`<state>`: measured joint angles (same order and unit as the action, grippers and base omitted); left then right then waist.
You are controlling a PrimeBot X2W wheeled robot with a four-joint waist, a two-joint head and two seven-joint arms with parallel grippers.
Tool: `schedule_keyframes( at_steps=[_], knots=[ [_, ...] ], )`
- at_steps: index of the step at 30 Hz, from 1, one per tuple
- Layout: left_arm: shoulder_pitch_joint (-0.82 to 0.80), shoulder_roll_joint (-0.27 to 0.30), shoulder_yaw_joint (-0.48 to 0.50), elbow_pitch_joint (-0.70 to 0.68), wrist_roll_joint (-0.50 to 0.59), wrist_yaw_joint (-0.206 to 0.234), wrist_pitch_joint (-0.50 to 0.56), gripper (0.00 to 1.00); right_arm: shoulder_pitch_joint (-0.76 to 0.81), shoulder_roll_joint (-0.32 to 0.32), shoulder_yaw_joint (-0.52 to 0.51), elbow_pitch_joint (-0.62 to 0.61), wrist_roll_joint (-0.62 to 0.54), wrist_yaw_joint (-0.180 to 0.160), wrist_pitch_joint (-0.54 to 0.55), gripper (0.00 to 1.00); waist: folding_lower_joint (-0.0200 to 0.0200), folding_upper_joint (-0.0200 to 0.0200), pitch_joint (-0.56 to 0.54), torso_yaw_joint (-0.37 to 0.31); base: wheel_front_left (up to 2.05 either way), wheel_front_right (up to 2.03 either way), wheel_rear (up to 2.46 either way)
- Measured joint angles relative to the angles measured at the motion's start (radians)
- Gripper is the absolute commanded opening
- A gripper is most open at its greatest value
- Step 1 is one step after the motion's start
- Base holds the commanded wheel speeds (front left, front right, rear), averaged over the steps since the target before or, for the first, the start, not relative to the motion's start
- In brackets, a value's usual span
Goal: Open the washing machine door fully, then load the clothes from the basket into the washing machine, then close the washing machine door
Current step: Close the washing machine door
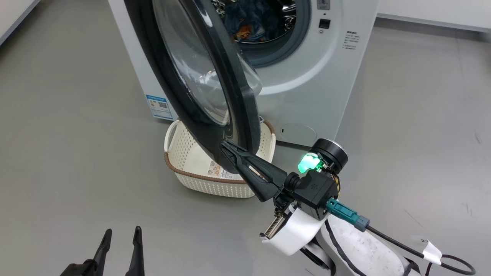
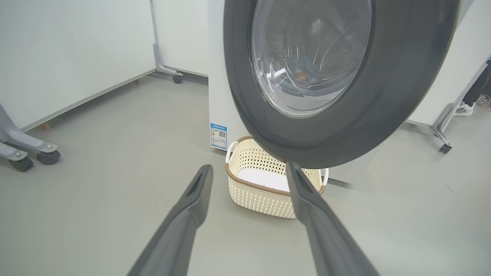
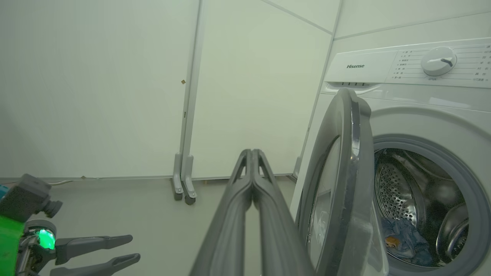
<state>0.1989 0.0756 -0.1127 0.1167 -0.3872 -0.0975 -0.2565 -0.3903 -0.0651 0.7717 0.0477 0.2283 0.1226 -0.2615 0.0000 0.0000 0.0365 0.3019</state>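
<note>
Inventory from my remote station, all places given against the washing machine [image 1: 307, 76]. Item one: the washing machine door [image 1: 245, 115], black ring and bulging glass, stands part-open, swung out from the machine's front. Item two: the clothes [image 1: 249, 23], blue fabric with an orange patch, lie low inside the machine's steel drum [image 3: 395, 184], behind the grey door seal [image 3: 460, 180]. Item three: the basket [image 1: 191, 172], cream with a brown rim, sits on the floor [image 1: 57, 153] just in front of the machine's base, under the open door, with its pale bottom and barcode sticker showing. Item four: the right hand [image 1: 226, 147], clenched with its fingers pressed together and grasping nothing, has its tips at the door's lower rim on the side away from the machine; I cannot tell if they touch. Item five: the left hand [image 1: 122, 232], released with fingers spread apart and holding nothing, hangs over the floor well out from the machine's front, pointing toward the basket and door. Item six: a blue label sticker [image 1: 159, 106], low on the machine's front panel.
</note>
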Motion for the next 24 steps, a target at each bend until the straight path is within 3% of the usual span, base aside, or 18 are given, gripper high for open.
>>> schedule_keyframes(
  at_steps=[12, 24],
  knots=[
    [-0.057, -0.019, -0.078, -0.002, 0.0, -0.018, 0.0, 1.0, -0.025, 0.0, -0.072, 0.116, 0.019, 0.0, 0.0, 0.0, 0.0, 0.0, 0.088, 0.147, 0.0, 0.0, 0.0],
    [-0.1, -0.027, -0.081, -0.001, -0.018, -0.022, 0.0, 1.0, -0.116, -0.003, -0.096, 0.182, 0.024, 0.0, 0.0, 0.0, 0.0, 0.0, 0.189, 0.233, 0.0, 0.0, 0.0]
  ],
)
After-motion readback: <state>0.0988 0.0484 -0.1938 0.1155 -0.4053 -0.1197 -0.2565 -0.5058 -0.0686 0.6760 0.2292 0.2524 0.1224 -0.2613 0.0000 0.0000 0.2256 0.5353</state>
